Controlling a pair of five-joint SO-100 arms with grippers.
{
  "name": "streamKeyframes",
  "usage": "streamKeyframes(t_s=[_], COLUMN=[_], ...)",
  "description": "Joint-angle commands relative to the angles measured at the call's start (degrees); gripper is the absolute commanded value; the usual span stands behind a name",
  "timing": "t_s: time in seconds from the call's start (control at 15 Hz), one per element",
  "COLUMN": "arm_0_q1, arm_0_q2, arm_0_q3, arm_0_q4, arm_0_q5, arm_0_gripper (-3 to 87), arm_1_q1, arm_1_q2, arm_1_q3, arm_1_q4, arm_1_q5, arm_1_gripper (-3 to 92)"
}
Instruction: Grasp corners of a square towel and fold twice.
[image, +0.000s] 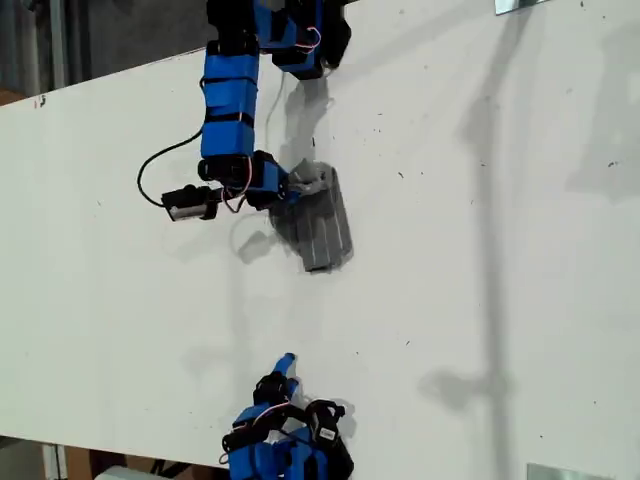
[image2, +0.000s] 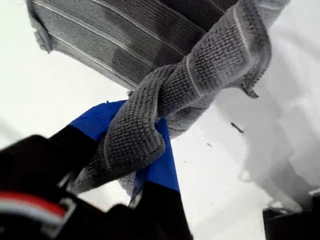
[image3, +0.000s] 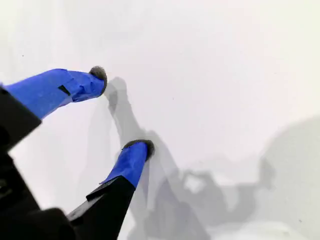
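The dark grey striped towel (image: 318, 225) lies folded into a small bundle on the white table (image: 480, 250), near the upper middle of the exterior view. My first gripper (image: 300, 185) is at the bundle's upper end, shut on a twisted fold of the towel (image2: 150, 40) that wraps over its blue-taped finger (image2: 160, 165). One of the corners (image2: 42, 42) shows loose on the table. Which corner is pinched I cannot tell. My second gripper (image: 287, 362) stands open near the exterior view's bottom edge, well away from the towel. Only bare table shows between its fingertips (image3: 97, 75).
A black cable (image: 150, 175) loops off the first arm toward the exterior view's left. Metal plates sit at the exterior view's top right (image: 520, 5) and bottom right (image: 565, 472). The table's edge runs diagonally across the exterior view's upper left.
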Motion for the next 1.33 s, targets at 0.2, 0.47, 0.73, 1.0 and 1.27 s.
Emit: streamKeyframes(t_s=[0.2, 0.47, 0.73, 1.0, 1.27], arm_0_q1=[-1.5, -1.6, -1.6, -1.7, -1.7], arm_0_q2=[0.8, 0.8, 0.7, 0.6, 0.5], arm_0_q3=[-0.3, -0.2, -0.2, -0.3, -0.3], arm_0_q4=[-0.4, -0.4, -0.4, -0.4, -0.4], arm_0_q5=[-0.6, -0.8, -0.7, -0.7, -0.7], arm_0_gripper=[23.3, 23.2, 23.1, 23.1, 23.1], arm_1_q1=[-0.6, -1.8, -3.6, -4.2, -0.5], arm_1_q2=[-1.0, -3.1, -1.7, 1.4, 21.3], arm_1_q3=[-5.1, -6.6, -9.8, -11.7, 7.9], arm_1_q4=[-8.4, -10.8, -12.7, -11.9, -11.7], arm_1_q5=[-8.3, -11.6, -16.1, -17.5, -13.0], arm_1_gripper=[-0.1, 10.3, 34.9, 34.3, 34.0])
